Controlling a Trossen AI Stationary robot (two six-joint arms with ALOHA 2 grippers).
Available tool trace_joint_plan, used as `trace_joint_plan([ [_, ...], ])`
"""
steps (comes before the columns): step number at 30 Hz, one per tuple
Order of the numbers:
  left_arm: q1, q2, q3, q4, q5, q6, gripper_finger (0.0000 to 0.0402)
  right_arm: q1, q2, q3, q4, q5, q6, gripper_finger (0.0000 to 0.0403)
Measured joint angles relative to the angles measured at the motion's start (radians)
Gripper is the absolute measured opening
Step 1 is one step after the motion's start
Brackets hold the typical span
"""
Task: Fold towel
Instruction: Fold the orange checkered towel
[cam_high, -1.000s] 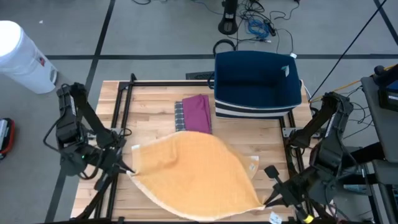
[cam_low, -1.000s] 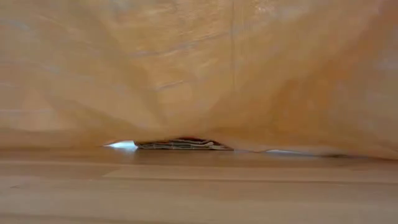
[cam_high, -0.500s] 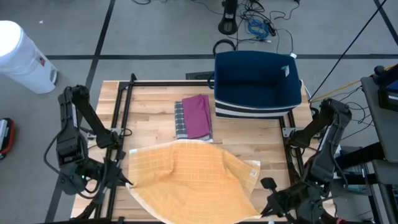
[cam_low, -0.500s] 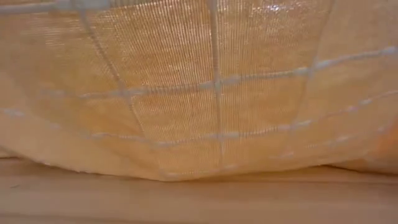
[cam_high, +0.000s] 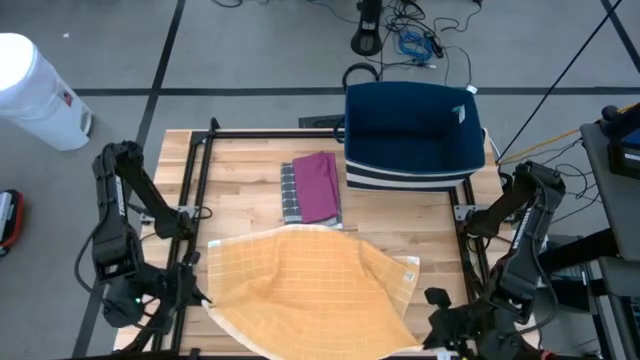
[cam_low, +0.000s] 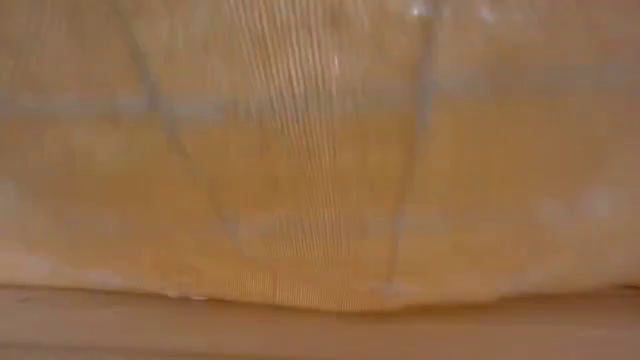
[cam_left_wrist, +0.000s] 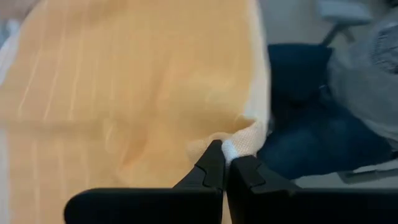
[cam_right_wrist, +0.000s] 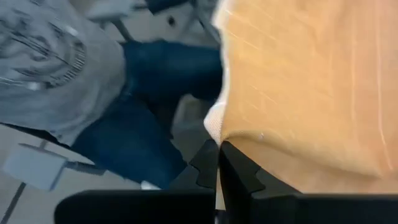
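Observation:
An orange towel (cam_high: 305, 290) with thin white grid lines lies spread over the near half of the wooden table (cam_high: 240, 165). Its far part rests on the wood; its near corners are raised. The low view is filled by the towel (cam_low: 320, 180), which sags down to the tabletop. My left gripper (cam_high: 200, 298) is shut on the towel's near left corner, and my right gripper (cam_high: 430, 332) is shut on its near right corner. One corner (cam_high: 408, 270) is turned over at the right. My left gripper pinches the towel's near left corner (cam_left_wrist: 245, 142) between its two fingers, slanting down from the table's left side. The corner bunches at the fingertips; the cloth runs off toward the table. My right gripper pinches the near right corner (cam_right_wrist: 214, 127) between its two fingers, slanting down from the right. The cloth spreads away from the fingertips.
A folded maroon cloth on a grey checked one (cam_high: 312, 188) lies just beyond the towel's far edge. A navy bin (cam_high: 415, 135) stands at the far right. A white bucket (cam_high: 30, 90) is on the floor. A person in jeans (cam_left_wrist: 323, 124) stands at the near edge.
Both grippers have gone down and toward the table's near edge, rolling their wrists, still shut on the corners. The towel, billowed up a second ago, has come down with its far part on the table, its near part still held up, and been drawn toward the near edge, clear of the maroon cloth.

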Motion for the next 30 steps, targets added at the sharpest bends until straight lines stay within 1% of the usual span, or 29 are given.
trace_joint_plan([
  [3, 0.019, 0.022, 0.000, -0.044, 0.024, -0.053, 0.0000, -0.016, 0.019, 0.000, -0.025, -0.012, 0.016, 0.0000],
  [7, 0.043, 0.085, 0.000, -0.045, 0.046, -0.054, 0.0000, -0.029, 0.055, 0.000, -0.026, -0.012, -0.001, 0.0000],
  [13, 0.085, 0.202, 0.000, -0.042, 0.127, -0.060, 0.0000, -0.051, 0.128, 0.000, -0.050, -0.035, -0.002, 0.0000],
  [16, 0.102, 0.255, 0.000, -0.044, 0.127, -0.058, 0.0000, -0.067, 0.164, 0.000, -0.075, -0.037, -0.007, 0.0000],
  [21, 0.141, 0.342, 0.000, -0.102, 0.111, -0.057, 0.0000, -0.106, 0.217, 0.000, -0.185, -0.041, -0.011, 0.0000],
  [23, 0.156, 0.378, 0.000, -0.108, 0.110, -0.057, 0.0000, -0.125, 0.238, 0.000, -0.209, -0.067, -0.017, 0.0000],
  [27, 0.175, 0.432, 0.000, -0.080, 0.127, -0.053, 0.0001, -0.154, 0.277, 0.000, -0.201, -0.119, -0.059, 0.0000],
  [30, 0.182, 0.452, 0.000, -0.063, 0.150, -0.055, 0.0006, -0.167, 0.291, 0.000, -0.197, -0.142, -0.092, 0.0000],
])
